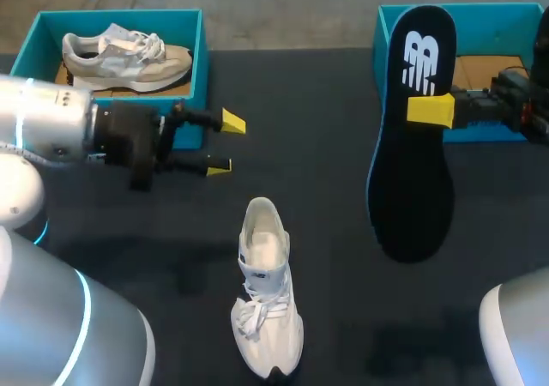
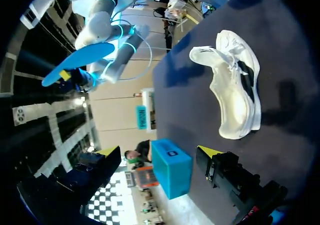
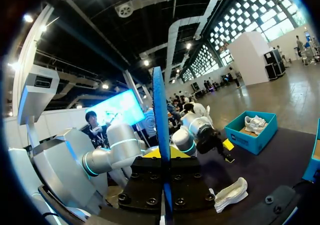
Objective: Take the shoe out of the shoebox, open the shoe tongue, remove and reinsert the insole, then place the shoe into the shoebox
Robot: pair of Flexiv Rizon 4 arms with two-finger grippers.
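Observation:
A white shoe (image 1: 266,292) (image 2: 232,90) lies on the black table near the front middle, toe toward the front; it also shows ahead of my left gripper and below my right one (image 3: 231,192). My right gripper (image 1: 431,110) is shut on the black insole (image 1: 412,146), held in the air near the right shoebox (image 1: 480,21). In the right wrist view the insole (image 3: 160,115) stands edge-on between the fingers of that gripper (image 3: 163,160). My left gripper (image 1: 221,143) hangs open and empty behind and left of the shoe, its own view (image 2: 159,152) showing the tips wide apart.
A teal shoebox (image 1: 199,43) at the back left holds a grey and white shoe (image 1: 129,60). The right shoebox (image 2: 172,170) stands at the table's back right corner, with brown cardboard inside. Bare black table lies between the shoe and the boxes.

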